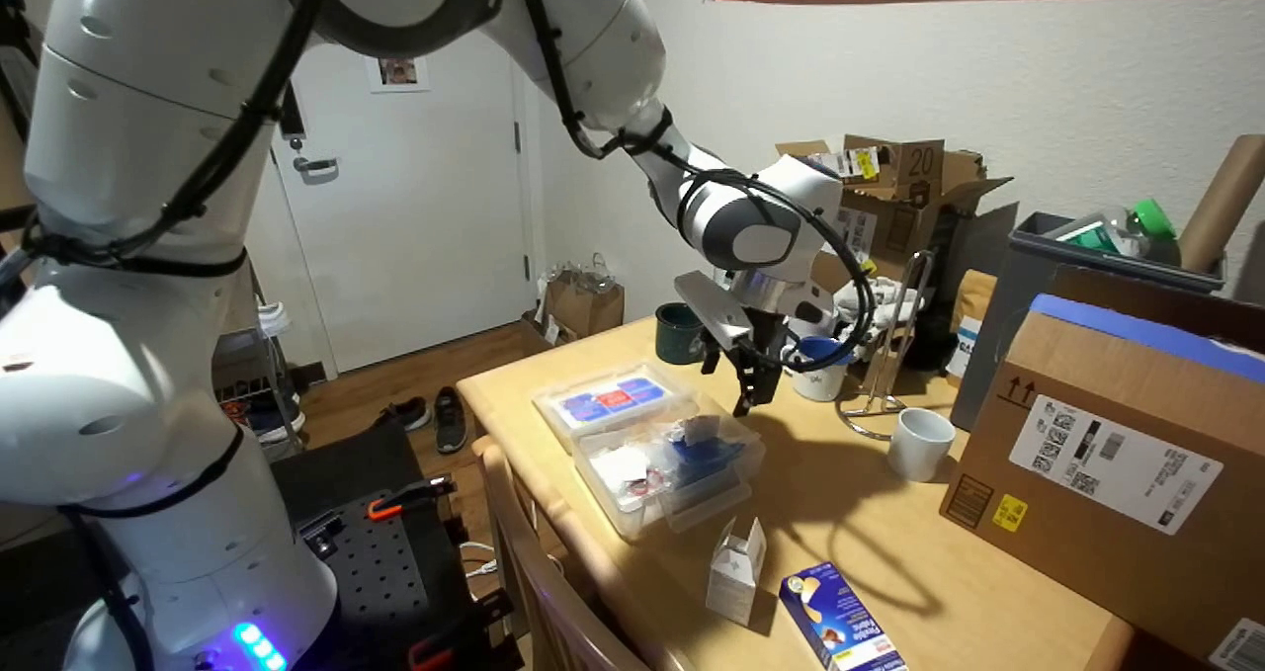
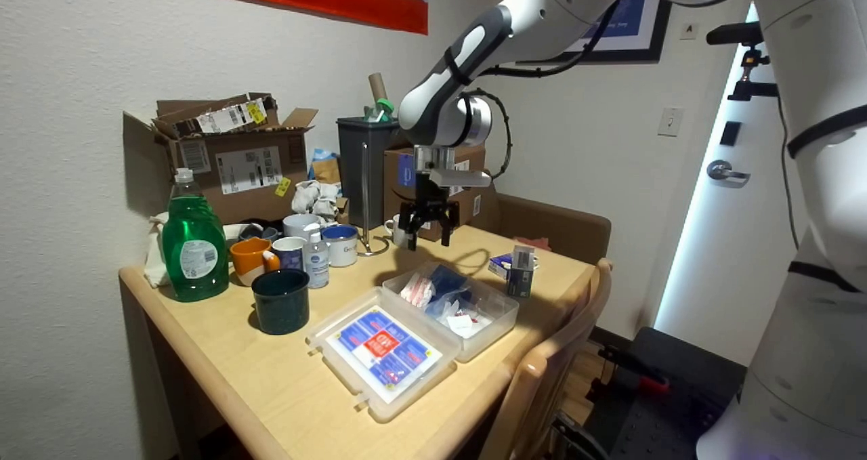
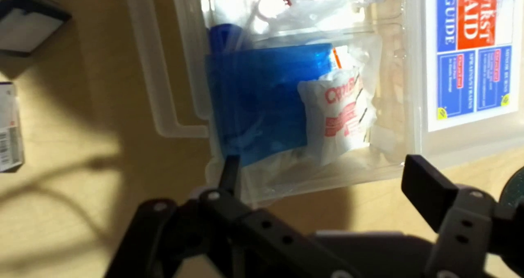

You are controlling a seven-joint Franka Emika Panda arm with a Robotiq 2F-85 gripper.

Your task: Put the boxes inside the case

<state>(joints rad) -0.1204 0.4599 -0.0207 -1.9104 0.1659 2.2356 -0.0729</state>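
Observation:
The clear plastic case (image 1: 632, 525) lies open on the table; its tray half holds blue and white packets. It also shows in an exterior view (image 2: 498, 324) and the wrist view (image 3: 411, 106). The whitish-grey carton (image 1: 733, 577) stands upright with its top flaps open, beside the tray; it is partly visible in the wrist view (image 3: 28, 30). The dark blue carton (image 1: 840, 617) lies flat beside it, its end showing in the wrist view (image 3: 8, 130). My gripper (image 3: 321, 167) is open and empty, above the table near the tray's far edge, also in both exterior views (image 1: 728, 379) (image 2: 429, 240).
A dark green mug (image 2: 280, 301), a blue-rimmed mug (image 1: 818, 379), a white mug (image 1: 921, 444) and a metal stand (image 1: 880, 394) are near the gripper. A green soap bottle (image 2: 195, 243) and large brown cardboard boxes (image 1: 1097, 454) line the table. A chair (image 1: 544, 572) stands at the edge.

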